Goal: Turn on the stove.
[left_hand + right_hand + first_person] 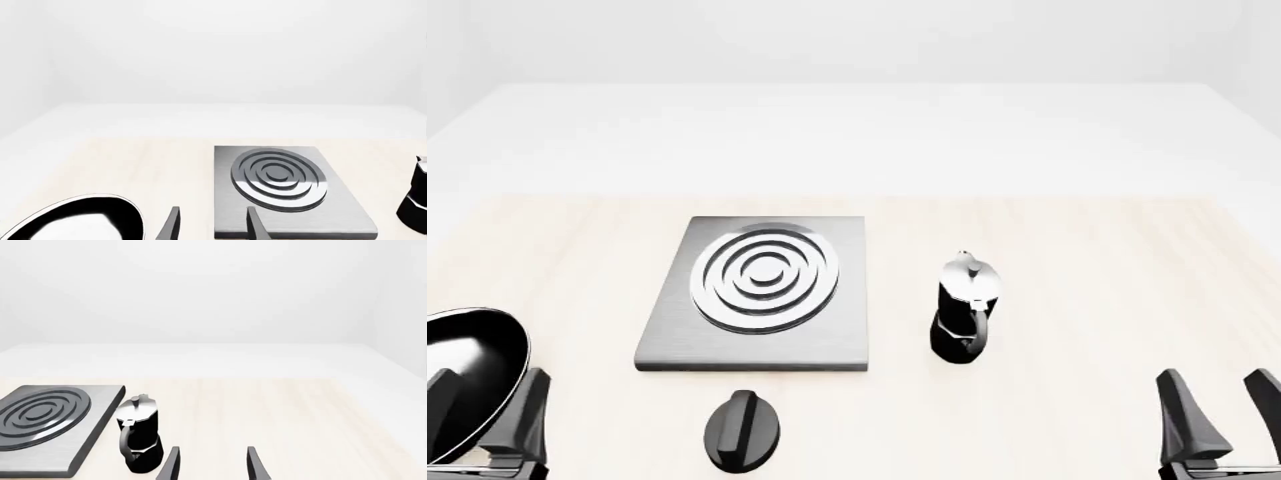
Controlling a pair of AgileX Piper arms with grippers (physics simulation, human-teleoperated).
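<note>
Both sets of fingers spread wide, gripping nothing: left gripper [487, 420] near-left by the frying pan [467, 375], right gripper [1221, 425] near-right. Stove [761, 292] sits centre-left on the surface [1094, 300], knob [743, 430] just nearer, moka pot [964, 310] to its right.

No readable text, label, brand, number or sign anywhere. Stove [757, 295] plate plain brushed metal; knob [742, 429] unmarked black; moka pot [964, 308] and frying pan [467, 370] blank.
</note>
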